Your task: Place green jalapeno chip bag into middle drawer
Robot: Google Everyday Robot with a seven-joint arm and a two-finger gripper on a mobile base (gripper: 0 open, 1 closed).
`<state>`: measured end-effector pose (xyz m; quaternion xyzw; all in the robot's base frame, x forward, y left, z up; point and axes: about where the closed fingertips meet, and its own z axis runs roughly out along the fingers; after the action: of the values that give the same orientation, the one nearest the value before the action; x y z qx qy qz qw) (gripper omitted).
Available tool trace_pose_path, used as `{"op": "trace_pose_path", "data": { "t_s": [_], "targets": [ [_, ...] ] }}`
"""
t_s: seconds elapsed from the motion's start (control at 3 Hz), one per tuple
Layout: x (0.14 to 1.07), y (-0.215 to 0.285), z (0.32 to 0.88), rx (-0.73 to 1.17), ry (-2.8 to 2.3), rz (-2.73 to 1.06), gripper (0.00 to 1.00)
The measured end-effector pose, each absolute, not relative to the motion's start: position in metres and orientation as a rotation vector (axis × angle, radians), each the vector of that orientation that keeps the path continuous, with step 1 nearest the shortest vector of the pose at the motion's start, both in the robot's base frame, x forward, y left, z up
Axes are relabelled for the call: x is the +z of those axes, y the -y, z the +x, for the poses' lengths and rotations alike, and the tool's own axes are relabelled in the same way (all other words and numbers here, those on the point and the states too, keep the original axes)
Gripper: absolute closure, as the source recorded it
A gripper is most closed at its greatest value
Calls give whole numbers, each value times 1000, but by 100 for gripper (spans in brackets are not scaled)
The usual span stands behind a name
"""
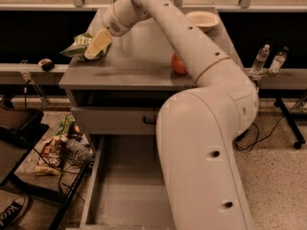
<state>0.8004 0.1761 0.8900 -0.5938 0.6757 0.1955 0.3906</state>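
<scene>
Claw (98, 45) over green jalapeno chip bag (76, 46) — grip cannot be told, bag's long axis left-right

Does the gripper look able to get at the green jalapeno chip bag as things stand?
Probably yes. The gripper is right at the green jalapeno chip bag, at the edge of the countertop, with nothing between them; the apple sits well off to the side.

Gripper: cream gripper (98, 44) against wrinkly green foil chip bag (76, 44).
Drawer: grey metal drawer box (122, 190) open; bulky white arm (206, 143) overhangs its right side.
</scene>
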Motion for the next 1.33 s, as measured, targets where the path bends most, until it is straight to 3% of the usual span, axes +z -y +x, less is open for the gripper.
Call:
{"op": "trace_pose_path", "data": {
  "t_s": [0.33,1.33],
  "targets": [
    [870,-202,802,548,-1695,-1538,27],
    [872,-201,800,538,-1702,-1551,100]
  ]
}}
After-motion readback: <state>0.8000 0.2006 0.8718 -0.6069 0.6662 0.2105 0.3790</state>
